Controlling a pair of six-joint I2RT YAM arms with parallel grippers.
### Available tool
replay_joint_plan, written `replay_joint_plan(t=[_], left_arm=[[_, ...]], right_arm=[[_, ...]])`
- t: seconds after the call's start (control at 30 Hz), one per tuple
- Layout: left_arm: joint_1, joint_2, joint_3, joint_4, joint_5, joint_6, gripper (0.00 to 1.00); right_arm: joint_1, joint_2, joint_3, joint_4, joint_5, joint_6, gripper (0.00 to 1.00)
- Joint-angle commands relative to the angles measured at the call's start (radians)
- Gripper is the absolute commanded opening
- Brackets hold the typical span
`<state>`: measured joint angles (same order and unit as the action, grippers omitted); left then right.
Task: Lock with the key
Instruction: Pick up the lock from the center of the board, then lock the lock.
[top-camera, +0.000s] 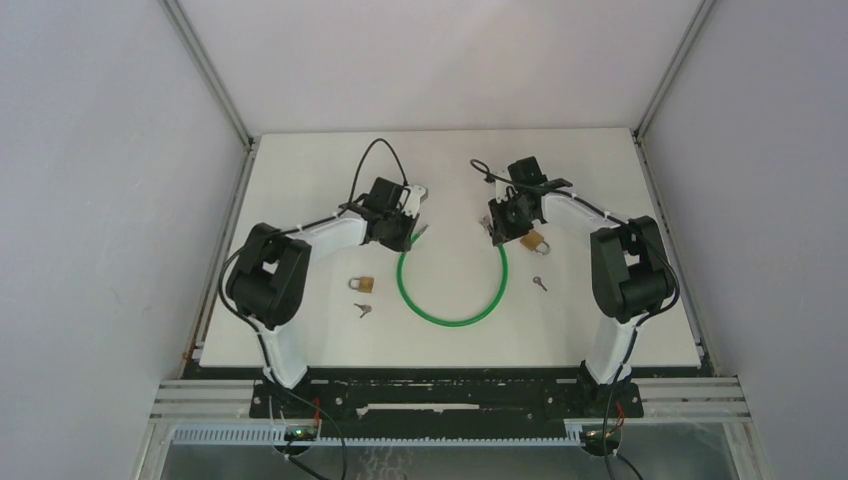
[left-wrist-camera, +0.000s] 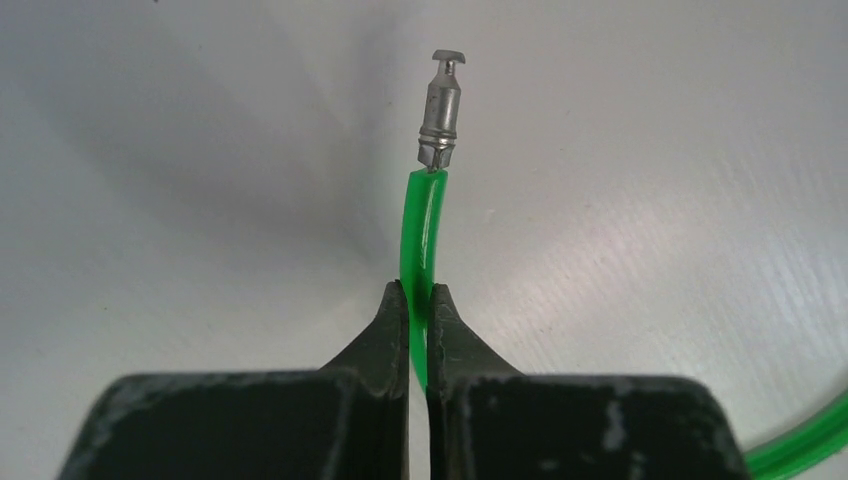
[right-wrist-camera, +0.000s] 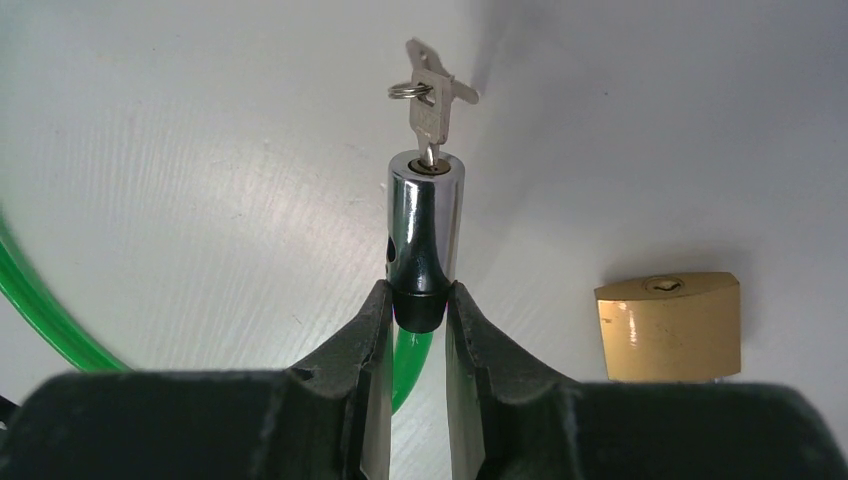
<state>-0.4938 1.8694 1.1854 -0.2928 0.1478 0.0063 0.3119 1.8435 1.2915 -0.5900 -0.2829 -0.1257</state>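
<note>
Green cable: left gripper clamped on it.
Lock barrel: right gripper clamped on its base.
Brass padlock: bottom edge hidden.

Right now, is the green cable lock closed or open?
Open. The green cable's metal pin sits bare beyond the left gripper, apart from the keyed chrome barrel in the right gripper.
</note>
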Motion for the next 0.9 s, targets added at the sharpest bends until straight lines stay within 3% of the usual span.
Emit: replay_joint_plan(t=[0.0,0.3,0.87], left_arm=[[0.003,-0.136,-0.021,0.066,0.079,0.026,0.00],[-0.042,-0.192,-0.042,0.099,0.241,0.019,0.00],[-0.161,-0.029,0.109,0.050,0.340,-0.025,0.00]], right_arm=[[0.017,-0.046,0.005,0.066,-0.030,0.022,0.00],[0.027,-0.034,0.005,0.087,-0.067,0.032,0.00],[0.024,-0.011,-0.004,0.099,-0.107,0.019,0.00]])
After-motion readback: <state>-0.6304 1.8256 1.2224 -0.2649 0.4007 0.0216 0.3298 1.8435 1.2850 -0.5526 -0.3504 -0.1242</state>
